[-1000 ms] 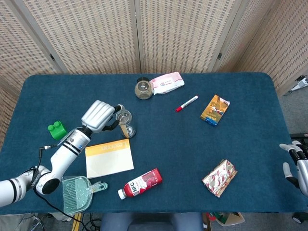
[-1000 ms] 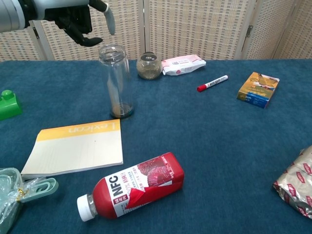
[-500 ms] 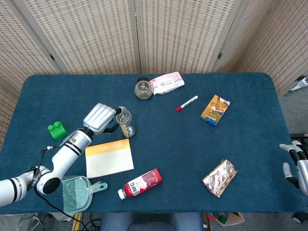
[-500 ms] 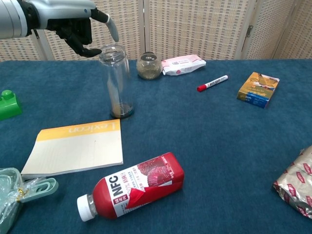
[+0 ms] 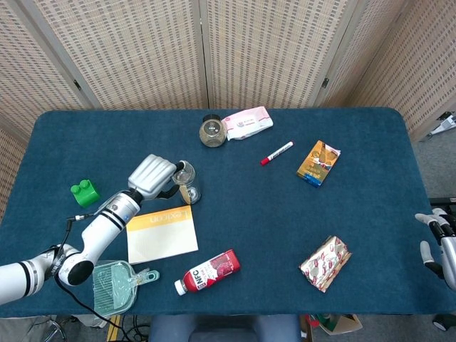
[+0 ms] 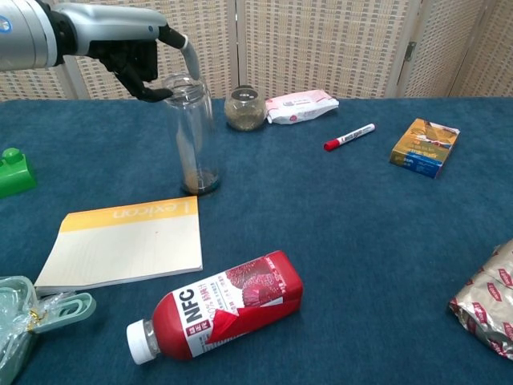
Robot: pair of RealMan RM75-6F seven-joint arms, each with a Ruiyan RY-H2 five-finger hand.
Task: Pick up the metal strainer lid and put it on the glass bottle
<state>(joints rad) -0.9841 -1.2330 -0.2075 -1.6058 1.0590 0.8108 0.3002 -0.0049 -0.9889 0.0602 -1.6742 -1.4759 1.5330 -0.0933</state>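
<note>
Over the last second the left hand point(image 6: 136, 60) has come down from the upper left of the chest view until its fingertips point(image 6: 191, 58) touch the rim of the glass bottle point(image 6: 192, 136), which stands upright left of centre on the desk point(image 5: 285, 214). Whether it holds the metal strainer lid I cannot tell; no lid is plainly visible anywhere. This looks like the placing step. The right hand point(image 5: 436, 239), at the right edge of the head view, hangs idle with fingers apart.
</note>
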